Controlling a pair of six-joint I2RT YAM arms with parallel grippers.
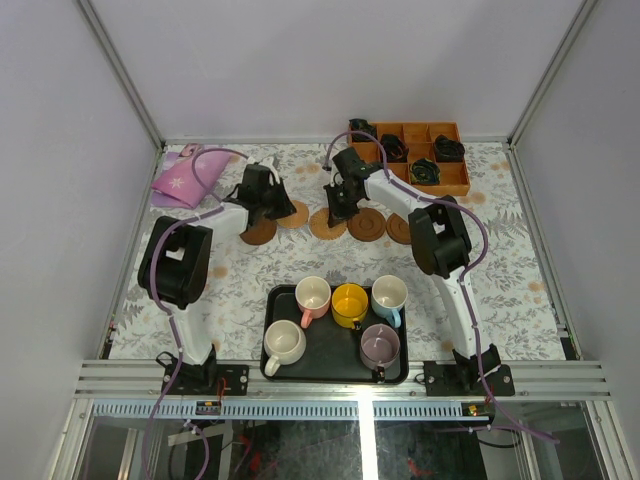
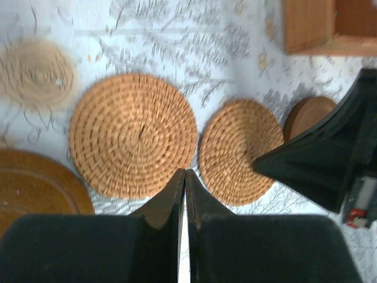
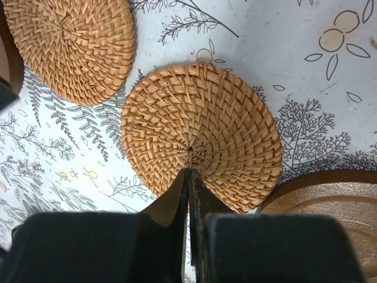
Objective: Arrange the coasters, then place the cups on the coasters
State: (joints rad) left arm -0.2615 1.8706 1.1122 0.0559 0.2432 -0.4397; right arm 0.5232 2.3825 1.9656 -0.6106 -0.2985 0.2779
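Observation:
Five coasters lie in a row across the table's middle: a dark one (image 1: 258, 233), two pale woven ones (image 1: 295, 215) (image 1: 326, 226), and two darker ones (image 1: 367, 225) (image 1: 399, 230). My left gripper (image 1: 274, 206) is shut and empty. In the left wrist view its tips (image 2: 185, 172) point between the two woven coasters (image 2: 134, 134) (image 2: 238, 150). My right gripper (image 1: 341, 208) is shut too, with its tips (image 3: 189, 171) over the centre of a woven coaster (image 3: 200, 132). The cups stand on a black tray (image 1: 333, 352): pink (image 1: 312, 296), yellow (image 1: 350, 303), light blue (image 1: 388, 295), cream (image 1: 284, 343), mauve (image 1: 380, 347).
An orange wooden compartment box (image 1: 455, 180) with black coiled items stands at the back right, close behind the right arm. A pink cloth (image 1: 178, 182) lies at the back left. The two grippers hang close together over the coaster row.

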